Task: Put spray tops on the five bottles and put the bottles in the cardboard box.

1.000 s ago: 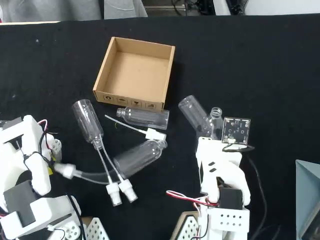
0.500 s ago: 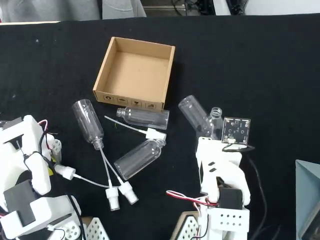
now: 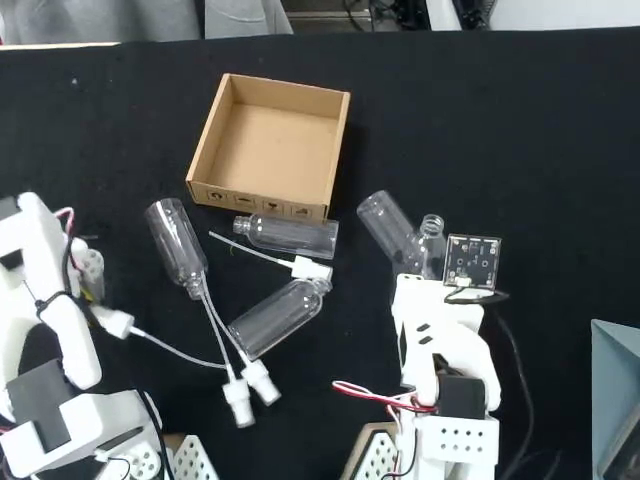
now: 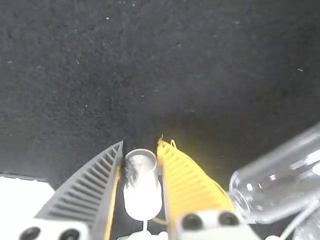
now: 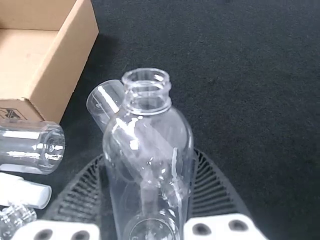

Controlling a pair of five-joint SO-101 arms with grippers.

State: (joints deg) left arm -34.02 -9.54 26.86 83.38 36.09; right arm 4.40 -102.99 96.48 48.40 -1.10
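My left gripper [image 4: 141,150] is shut on a white spray top [image 4: 142,186]; in the high view that spray top [image 3: 116,322] sits at the left with its thin tube trailing right. My right gripper [image 5: 147,200] is shut on an upright, uncapped clear bottle [image 5: 148,145], seen from above as the bottle [image 3: 431,236]. A second bottle [image 3: 385,224] leans beside it. Three more bottles [image 3: 176,243] [image 3: 291,235] [image 3: 280,315] lie uncapped in front of the cardboard box [image 3: 215,125], which has nothing in it. One loose spray top [image 3: 312,268] lies between them; two others [image 3: 240,405] [image 3: 263,384] lie nearer.
A grey object [image 3: 615,395] stands at the right edge. The arm bases [image 3: 440,440] occupy the near edge. Black cloth stretches right of and behind the box.
My left gripper has drawn away to the left and back with the spray top, pulling its tube along. The two loose spray tops near it shifted slightly. The right arm kept still.
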